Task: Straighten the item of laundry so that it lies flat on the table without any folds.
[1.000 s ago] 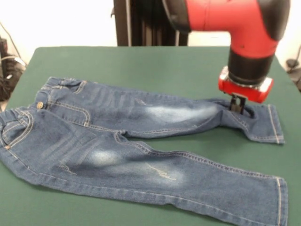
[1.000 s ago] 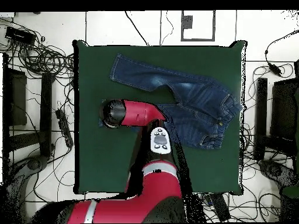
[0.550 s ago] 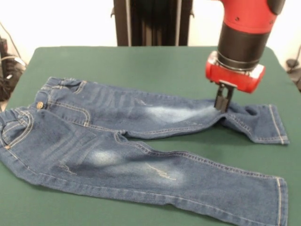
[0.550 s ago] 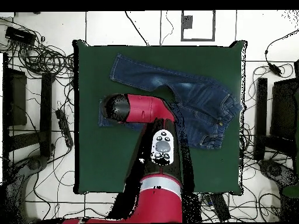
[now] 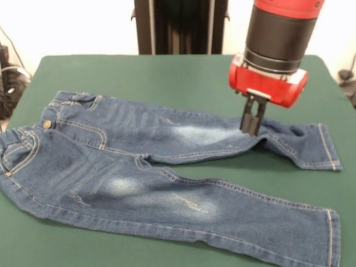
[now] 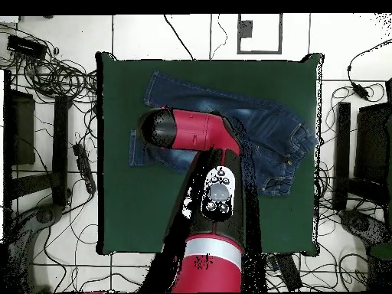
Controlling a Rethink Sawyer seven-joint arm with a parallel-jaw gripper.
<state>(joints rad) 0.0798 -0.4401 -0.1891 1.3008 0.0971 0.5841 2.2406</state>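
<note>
You have the jeans [image 5: 167, 167] spread across the green table [image 5: 183, 75], and they make the handiest landmark for everything else. In the front view their waistband [image 5: 22, 139] with its metal button [image 5: 47, 124] lies at the left end, and both legs run away from it to the right, the farther leg ending in a cuff [image 5: 325, 147] near the table's right side, the nearer leg stretching toward the lower right corner of the picture. Pale faded patches show on both legs. You can see the farther leg is not flat: it bends and puckers a little past its pale patch, just short of the cuff. The gripper [image 5: 252, 125] hangs straight down from the red and black arm [image 5: 275, 39] in front of that pucker, its two dark fingers [image 5: 247, 117] drawn close together with only a thin slit between them, their tips well above the denim's surface. In the overhead view the arm [image 6: 207, 191] reaches across that same leg of the jeans [image 6: 272, 134] and hides the gripper and the bend beneath it.
</note>
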